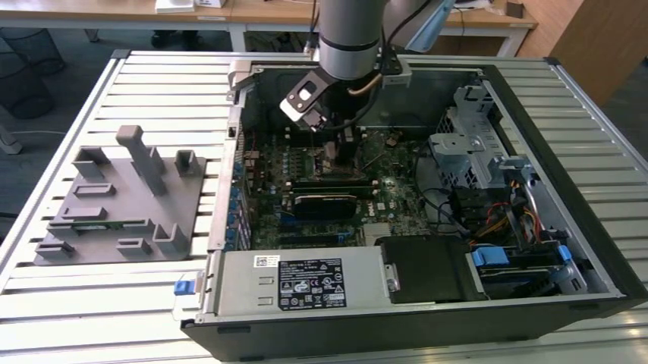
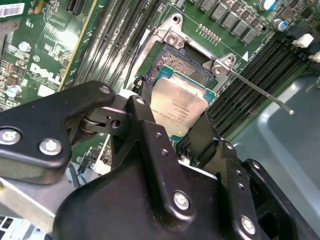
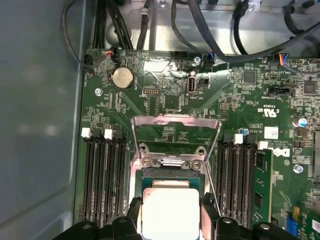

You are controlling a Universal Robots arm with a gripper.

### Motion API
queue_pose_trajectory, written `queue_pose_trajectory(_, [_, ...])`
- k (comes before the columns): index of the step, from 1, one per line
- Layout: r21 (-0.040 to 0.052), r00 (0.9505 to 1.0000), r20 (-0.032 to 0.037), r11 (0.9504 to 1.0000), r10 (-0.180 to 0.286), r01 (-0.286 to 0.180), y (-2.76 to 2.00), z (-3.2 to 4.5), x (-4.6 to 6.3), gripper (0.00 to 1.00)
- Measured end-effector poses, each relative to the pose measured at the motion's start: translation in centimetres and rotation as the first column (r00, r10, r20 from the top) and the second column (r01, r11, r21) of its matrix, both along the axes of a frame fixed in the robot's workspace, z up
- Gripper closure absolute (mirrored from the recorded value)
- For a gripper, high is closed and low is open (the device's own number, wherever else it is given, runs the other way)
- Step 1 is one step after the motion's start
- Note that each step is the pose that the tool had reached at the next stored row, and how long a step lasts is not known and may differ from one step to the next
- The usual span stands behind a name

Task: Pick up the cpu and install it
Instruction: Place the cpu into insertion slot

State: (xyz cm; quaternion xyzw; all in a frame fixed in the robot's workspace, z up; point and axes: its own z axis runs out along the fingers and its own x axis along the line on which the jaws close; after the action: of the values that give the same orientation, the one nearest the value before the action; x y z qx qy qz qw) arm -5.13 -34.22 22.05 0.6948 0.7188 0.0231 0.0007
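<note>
Arm reaches into the open black tower computer case [image 1: 567, 189]; the gripper [image 2: 172, 117] works near twelve o'clock of the green motherboard [image 3: 165, 102] in the exterior view. Its two black fingers [image 2: 145, 127] are clenched on opposite edges of the cpu [image 3: 169, 212], a small flat square chip with a silver-grey metal top. It sits directly over the square socket [image 2: 182, 62]. I cannot tell whether it hovers or already touches.

Doing it well, as I judge it:
- keep the chip level and square to the socket frame
- match its corner mark before descent
- lower straight, no sliding across the contacts
- stay clear of the raised silver load plate [image 3: 175, 132] and the thin steel lever rods [image 2: 260, 92]
- let go only once it lies flat

Count:
- one cpu, one socket, one load plate, two levers
- two banks of black memory slots [image 3: 102, 180], one on each flank of the socket — slots per bank uncertain
- one round silver coin cell [image 3: 122, 78]
- one grey moulded parts fixture [image 1: 117, 205], at nine o'clock of the case on the slatted metal bench [image 1: 152, 83]
</note>
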Motion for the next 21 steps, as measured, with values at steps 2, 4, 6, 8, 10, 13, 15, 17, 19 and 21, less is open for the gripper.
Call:
queue_pose_trajectory(2, [0.0001, 1.0000, 0.0000, 1.0000, -0.005, 0.005, 0.00, -0.27, 0.0, 0.46])
queue_pose_trajectory(4, [0.0003, 0.9999, 0.0000, 0.9999, -0.011, 0.011, 0.00, -0.53, 0.0, 0.46])
queue_pose_trajectory(6, [0.0006, 0.9999, 0.0001, 0.9999, -0.014, 0.014, 0.00, -0.83, 0.0, 0.46])
queue_pose_trajectory(8, [0.0004, 0.9999, 0.0000, 0.9999, -0.015, 0.015, 0.00, -1.11, -0.1, 0.46])
queue_pose_trajectory(10, [0.0014, 0.9998, 0.0001, 0.9998, -0.018, 0.018, 0.00, -1.33, -0.2, 0.46])
queue_pose_trajectory(13, [0.0022, 0.9996, -0.0001, 0.9996, -0.028, 0.028, 0.00, -1.61, -0.2, 0.46])
queue_pose_trajectory(15, [0.0026, 0.9995, 0.0000, 0.9995, -0.031, 0.031, 0.00, -1.83, -0.2, 0.46])
queue_pose_trajectory(17, [0.0036, 0.9995, -0.0001, 0.9995, -0.031, 0.031, 0.00, -2.09, -0.3, 0.46])
queue_pose_trajectory(19, [0.0046, 0.9995, -0.0001, 0.9995, -0.031, 0.031, 0.00, -2.30, -0.3, 0.46])
queue_pose_trajectory(21, [0.0057, 0.9995, 0.0000, 0.9995, -0.031, 0.031, 0.00, -2.45, -0.3, 0.46])
